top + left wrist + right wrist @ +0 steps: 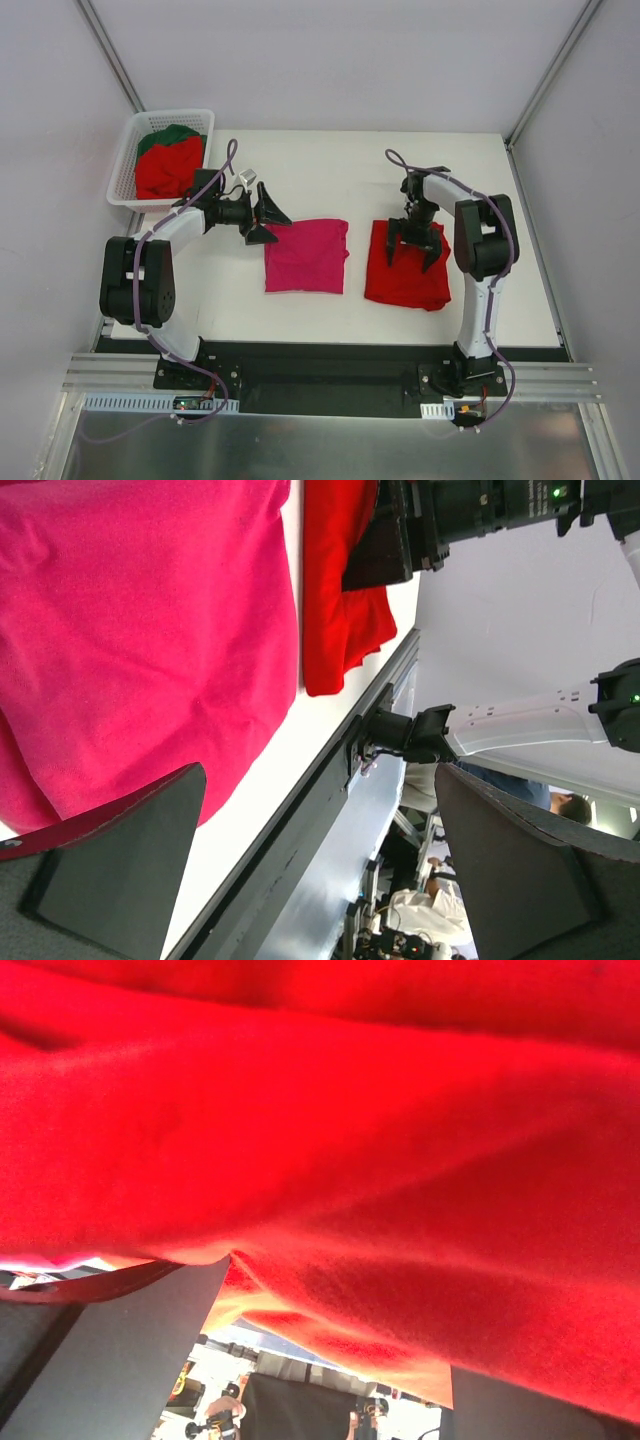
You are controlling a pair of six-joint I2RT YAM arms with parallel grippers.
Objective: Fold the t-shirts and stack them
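Folded pink shirt (306, 257) and red shirt (404, 275) lie side by side mid-desk, unstacked; more shirts (166, 170) fill the far-left corner basket (122, 165). Left hand (272, 222) and right hand (411, 255) stand wide.

On the counter (330, 170), one shirt (306, 258) lies just right of the left pincer (270, 222). A second shirt (405, 278) lies under the right pincer (412, 252), just beside the first. Behind and left of the left pincer stands a basket (122, 170) with more shirts (165, 170) in it.

White table (330, 170), pale grey walls (300, 60)
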